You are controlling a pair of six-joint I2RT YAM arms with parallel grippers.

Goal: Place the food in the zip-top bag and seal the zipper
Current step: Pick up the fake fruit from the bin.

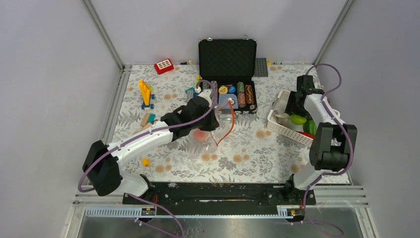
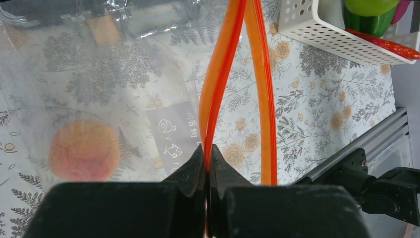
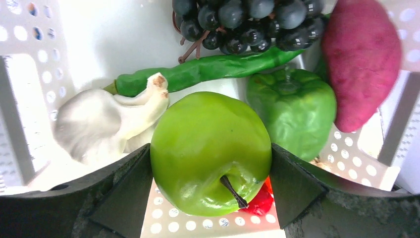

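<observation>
The clear zip-top bag [image 1: 214, 130] lies mid-table with an orange-pink fruit [image 2: 84, 150] inside it. My left gripper [image 2: 208, 159] is shut on one side of the orange-red zipper [image 2: 218, 79]; the other zipper strip [image 2: 266, 99] hangs apart, so the mouth gapes. My right gripper [image 3: 210, 173] is inside the white basket [image 1: 285, 126], its jaws pressed on both sides of a green apple [image 3: 210, 148]. Around the apple lie a white mushroom [image 3: 104, 124], a green chili pepper [image 3: 198, 72], a green pepper [image 3: 292, 111], dark grapes [image 3: 242, 20], a magenta sweet potato [image 3: 361, 59] and a red piece [image 3: 260, 203].
An open black case [image 1: 228, 57] with poker chip stacks [image 1: 242, 95] stands behind the bag. Yellow and blue toy blocks [image 1: 145, 94] and a red block [image 1: 164, 66] lie at the back left. A small yellow piece [image 1: 145, 161] lies near the left arm.
</observation>
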